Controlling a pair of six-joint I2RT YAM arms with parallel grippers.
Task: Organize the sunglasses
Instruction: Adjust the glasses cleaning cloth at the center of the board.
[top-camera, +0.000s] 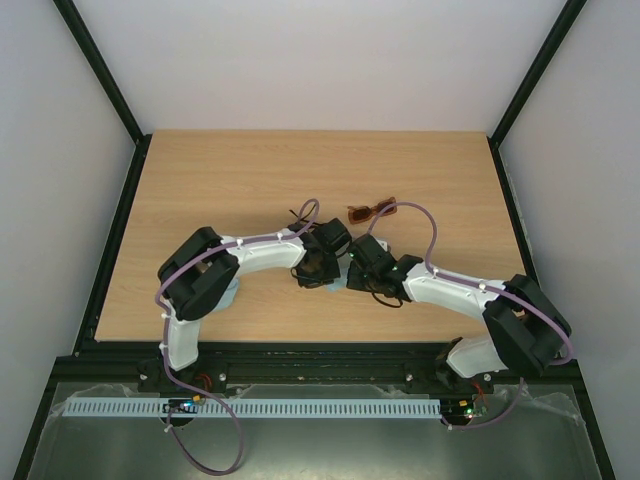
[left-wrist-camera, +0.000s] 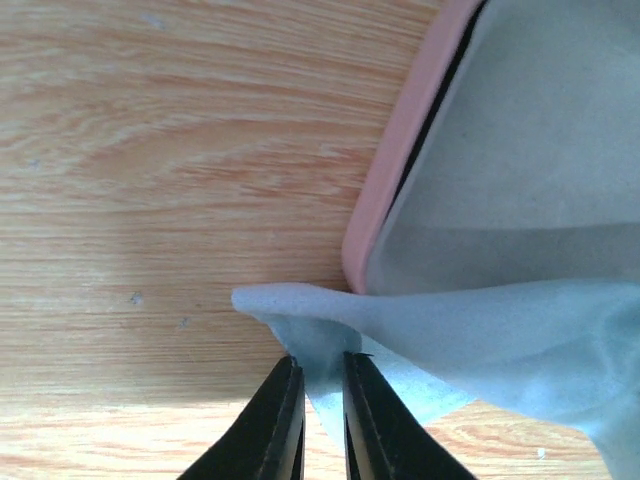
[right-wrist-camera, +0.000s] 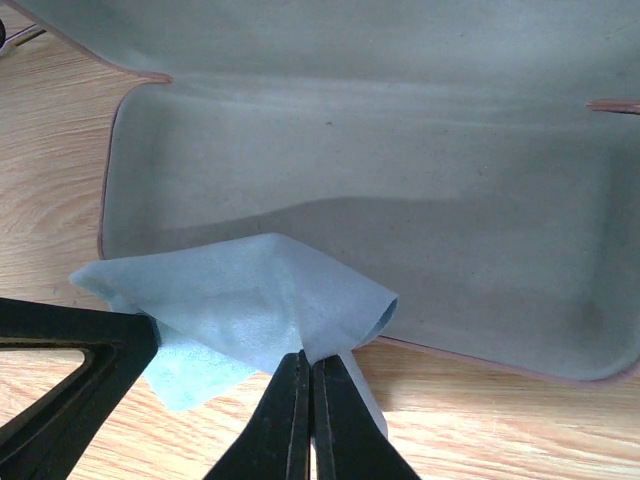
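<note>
Only your top view shows the sunglasses. The reddish-brown pair (top-camera: 372, 211) lies on the bench (top-camera: 250, 170) just beyond the two wrists. Its long axis runs roughly left-right, with the right end tipped slightly toward the far edge, and it touches neither claw. You also get a thin black wire frame (top-camera: 297, 214) poking out just beyond the left wrist. The arm hides most of it, so I can't tell you which way it points. From up there both claws meet mid-bench and cover what's under them, so you need the wrist cams for that. The left wrist cam shows you the left claw (left-wrist-camera: 321, 362) with its fingers nearly together, pinching a fold of a light blue cloth (left-wrist-camera: 480, 330). Next to it is the rounded corner of the pink case (left-wrist-camera: 400, 150), lying open with its grey lining up, and the cloth drapes over that corner. The right wrist cam gives you most of the case's open grey interior. It also shows the right claw (right-wrist-camera: 311, 358) pressed together on the near edge of the same cloth, which lies half on the lining and half on the bench. The black shape at lower left in that view looks like part of the left claw. Neither pair of sunglasses is in the case, as far as either wrist cam shows you.
</note>
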